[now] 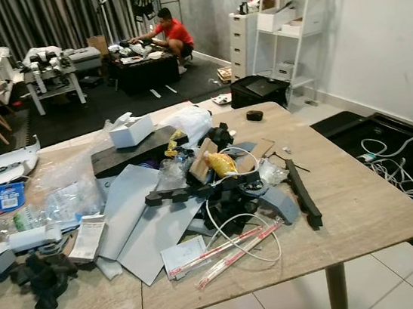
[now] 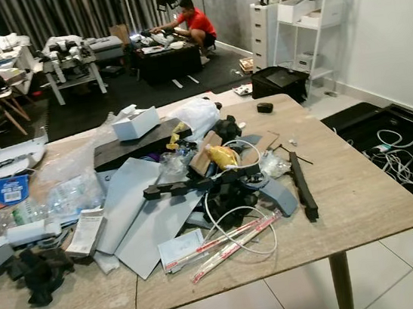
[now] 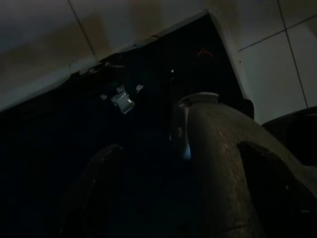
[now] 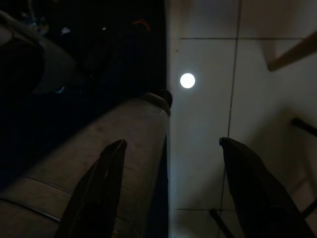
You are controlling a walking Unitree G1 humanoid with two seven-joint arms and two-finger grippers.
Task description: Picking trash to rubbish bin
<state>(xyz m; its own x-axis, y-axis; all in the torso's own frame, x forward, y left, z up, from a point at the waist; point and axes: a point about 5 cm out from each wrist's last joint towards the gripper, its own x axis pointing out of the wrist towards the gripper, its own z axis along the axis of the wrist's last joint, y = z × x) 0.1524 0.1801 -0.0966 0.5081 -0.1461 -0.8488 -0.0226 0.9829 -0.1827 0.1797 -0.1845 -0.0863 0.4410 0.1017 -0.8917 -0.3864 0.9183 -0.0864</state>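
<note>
A wooden table (image 1: 365, 202) stands before me, heaped with trash. In the heap lie grey sheets (image 1: 134, 210), a white box (image 1: 131, 130), a yellow wrapper (image 1: 221, 163), a looped white cable (image 1: 239, 230), red-and-white strips (image 1: 227, 249), a long black strip (image 1: 303, 191) and clear plastic bags (image 1: 67, 192). A crumpled black piece (image 1: 44, 279) lies near the front left. Both arms hang low beside my legs. My left gripper (image 3: 178, 146) is open over dark floor. My right gripper (image 4: 172, 141) is open over white tiles.
A black case (image 1: 257, 89) stands on the floor beyond the table, with white shelves (image 1: 280, 23) behind it. White cables (image 1: 412, 181) trail over a dark mat at the right. A person in a red shirt (image 1: 174, 33) crouches at a far table.
</note>
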